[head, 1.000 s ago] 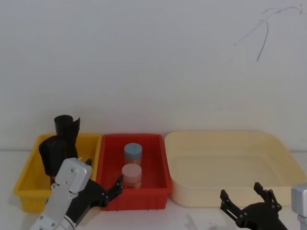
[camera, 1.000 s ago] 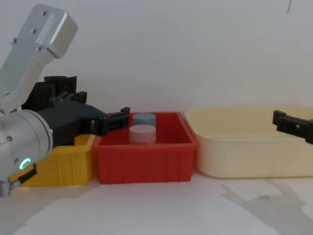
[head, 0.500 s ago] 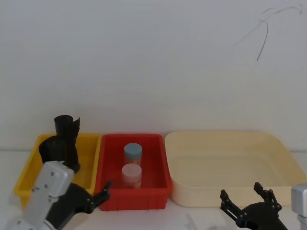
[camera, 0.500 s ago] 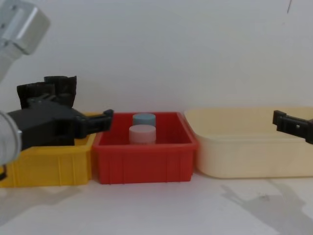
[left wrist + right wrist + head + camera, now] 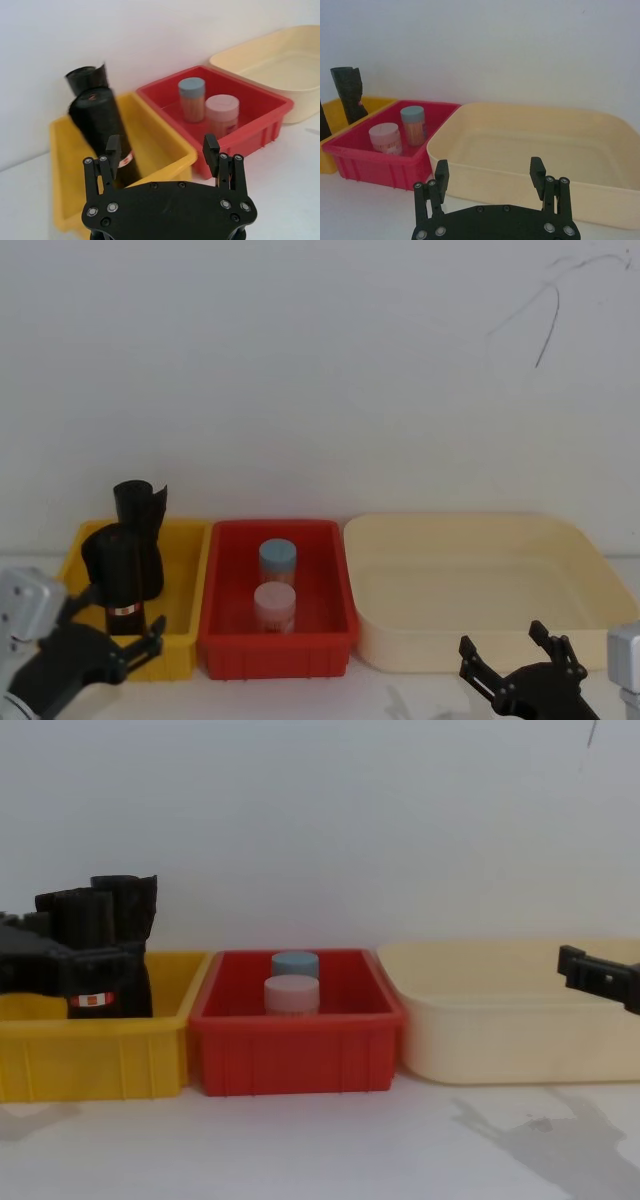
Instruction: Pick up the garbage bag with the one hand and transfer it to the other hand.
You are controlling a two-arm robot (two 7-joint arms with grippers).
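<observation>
Left tool [image 5: 161,145] stood spread, garbage bag [image 5: 102,125] just ahead in the yellow bin [image 5: 170,150] — best clamped squarely mid-roll, clear of the unlabelled roll [image 5: 85,77]. Right tool [image 5: 489,167] idled before the cream tub [image 5: 600,200], spread.

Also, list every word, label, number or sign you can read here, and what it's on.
No text can be read.
Red-and-white label band on the garbage bag: print too small to read.
Pink-lidded jar: any marking on its side is too blurred to read.

Bright, even, diffuse light; soft grey shadows on table [image 5: 300,1150], lower right.
</observation>
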